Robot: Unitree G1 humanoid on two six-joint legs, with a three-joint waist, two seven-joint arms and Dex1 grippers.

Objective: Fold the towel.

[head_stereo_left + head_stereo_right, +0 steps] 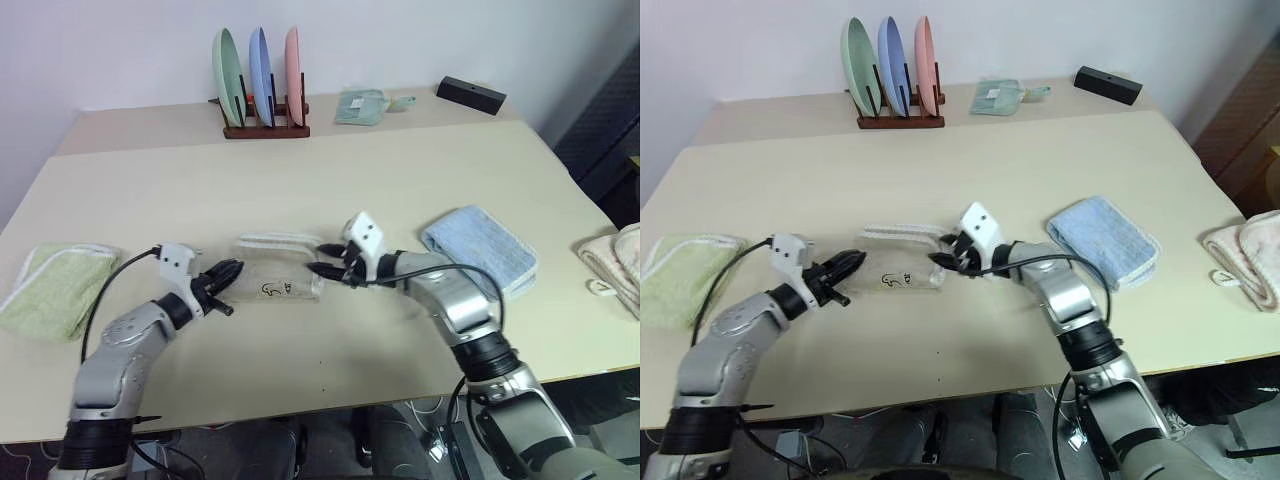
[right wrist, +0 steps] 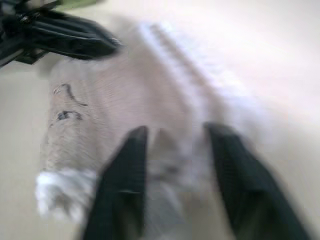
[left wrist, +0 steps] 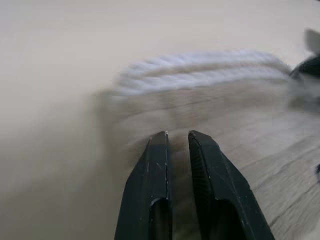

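Note:
The towel [image 1: 280, 272] lies folded into a small beige bundle at the middle of the table, its white corded edging [image 3: 200, 75] along the far side and a dark embroidered mark [image 1: 278, 290] facing up. At the bundle's left end my left gripper [image 1: 232, 270] has its fingers almost together at the towel's edge, not gripping it. My right gripper [image 1: 325, 262] hovers at the right end, open, its fingers [image 2: 130, 165] spread over the cloth without gripping it. The right wrist view shows the left gripper [image 2: 75, 37] across the towel [image 2: 100, 115].
A light green towel [image 1: 50, 290] lies at the left edge and a light blue folded towel [image 1: 480, 250] just right of my right arm. A cream towel lies at the far right. A rack of three plates [image 1: 262, 90], a small cloth [image 1: 360, 105] and a black box [image 1: 470, 93] stand at the back.

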